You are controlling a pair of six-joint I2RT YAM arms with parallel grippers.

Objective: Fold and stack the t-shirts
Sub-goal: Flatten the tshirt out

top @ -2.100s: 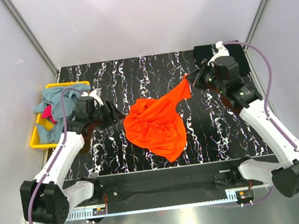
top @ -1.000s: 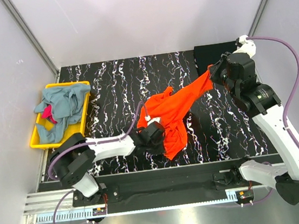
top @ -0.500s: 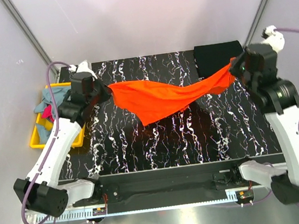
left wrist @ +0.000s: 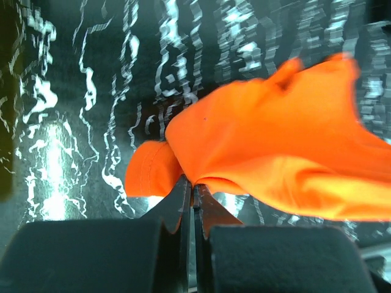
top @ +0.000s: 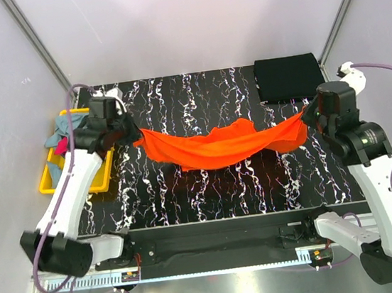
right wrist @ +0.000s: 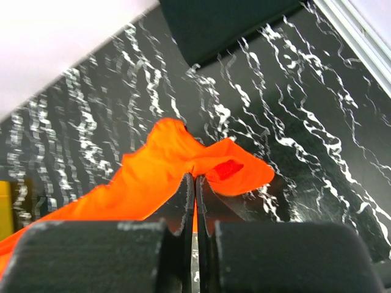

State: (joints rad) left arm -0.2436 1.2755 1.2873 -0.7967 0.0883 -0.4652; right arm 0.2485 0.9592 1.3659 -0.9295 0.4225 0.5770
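The bright orange t-shirt [top: 219, 144] hangs stretched in a sagging band above the black marbled table [top: 208, 188], held at both ends. My left gripper [top: 135, 137] is shut on its left end, and in the left wrist view that gripper [left wrist: 193, 186] pinches the orange cloth [left wrist: 269, 146]. My right gripper [top: 307, 115] is shut on the right end, and in the right wrist view that gripper [right wrist: 195, 177] grips the cloth [right wrist: 153, 177]. A folded black t-shirt [top: 287, 77] lies flat at the table's far right corner. Grey-blue and magenta t-shirts [top: 56, 143] lie crumpled in the bin.
A yellow plastic bin [top: 48, 184] stands off the table's left edge, partly hidden behind my left arm. White walls with metal corner posts close in the table on three sides. The arm bases and a metal rail run along the near edge.
Both grippers have risen and moved apart with the orange t-shirt, which now sags in an even band instead of slanting. One second ago the left gripper was down at the crumpled shirt.
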